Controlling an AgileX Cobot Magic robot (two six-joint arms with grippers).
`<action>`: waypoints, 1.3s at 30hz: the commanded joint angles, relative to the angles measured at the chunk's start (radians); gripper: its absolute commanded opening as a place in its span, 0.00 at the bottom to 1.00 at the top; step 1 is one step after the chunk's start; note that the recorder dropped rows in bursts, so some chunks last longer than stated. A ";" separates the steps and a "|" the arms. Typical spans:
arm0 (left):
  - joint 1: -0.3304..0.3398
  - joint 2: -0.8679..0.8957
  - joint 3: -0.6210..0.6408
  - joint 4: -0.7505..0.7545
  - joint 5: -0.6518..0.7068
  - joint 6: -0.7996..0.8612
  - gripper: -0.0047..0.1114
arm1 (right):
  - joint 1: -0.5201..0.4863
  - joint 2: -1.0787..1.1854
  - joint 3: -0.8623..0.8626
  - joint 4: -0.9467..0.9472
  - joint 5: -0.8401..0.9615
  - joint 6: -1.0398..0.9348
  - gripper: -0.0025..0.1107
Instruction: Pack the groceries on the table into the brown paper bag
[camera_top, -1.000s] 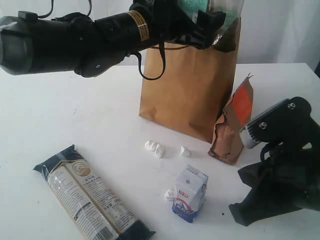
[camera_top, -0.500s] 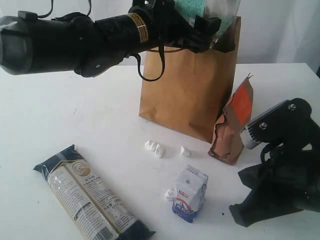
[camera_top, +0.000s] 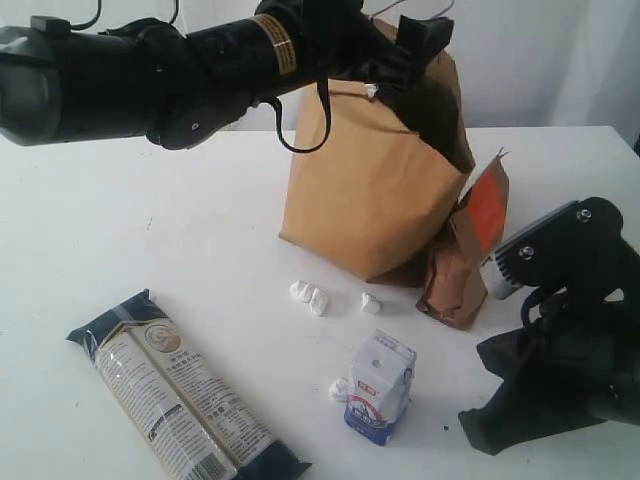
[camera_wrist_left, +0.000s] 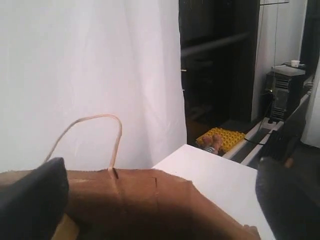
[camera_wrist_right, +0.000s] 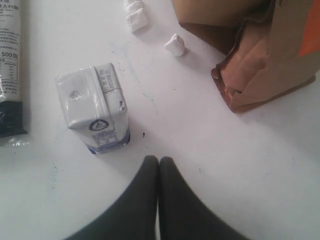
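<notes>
White tabletop (camera_top: 150, 230) filled most of the exterior view, with a pale curtain (camera_wrist_left: 90, 75) hanging behind it. Half a second before, the left gripper (camera_wrist_left: 160, 190) had held a clear packet with a teal label above the mouth of the tall kraft-brown paper bag (camera_top: 370, 180) at the upper centre. Now that packet was out of sight, and the left wrist view showed both dark fingers spread wide with only the bag's rim and cord handle between them, gripping nothing. The packet had most likely dropped inside, though no view looked into the bag. The bag itself had changed shape: its top right edge had moved down and towards the left of the frame, and its lower side pressed against the orange-brown pouch (camera_top: 470, 250).

Three groceries were left outside. The pouch stood at centre right, the small blue-white carton (camera_top: 380, 390) stood upright at lower centre, and the long dark-blue noodle pack (camera_top: 180, 390) lay flat at lower left. Small white crumbs (camera_top: 310, 297) were scattered between the bag and the carton.

The right gripper (camera_wrist_right: 158, 170) hung at lower right near the carton, its fingers pressed together and empty. The leaning bag could make the next drop harder.
</notes>
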 joint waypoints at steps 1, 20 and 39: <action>-0.003 -0.013 -0.006 0.002 -0.011 -0.005 0.95 | -0.001 0.001 0.004 0.001 -0.003 0.002 0.02; -0.003 -0.199 -0.004 0.112 0.399 -0.068 0.87 | -0.007 -0.026 0.004 -0.368 0.140 0.398 0.02; -0.003 -0.471 0.219 0.285 1.423 -0.017 0.04 | -0.042 0.153 0.004 -0.740 -0.239 0.809 0.51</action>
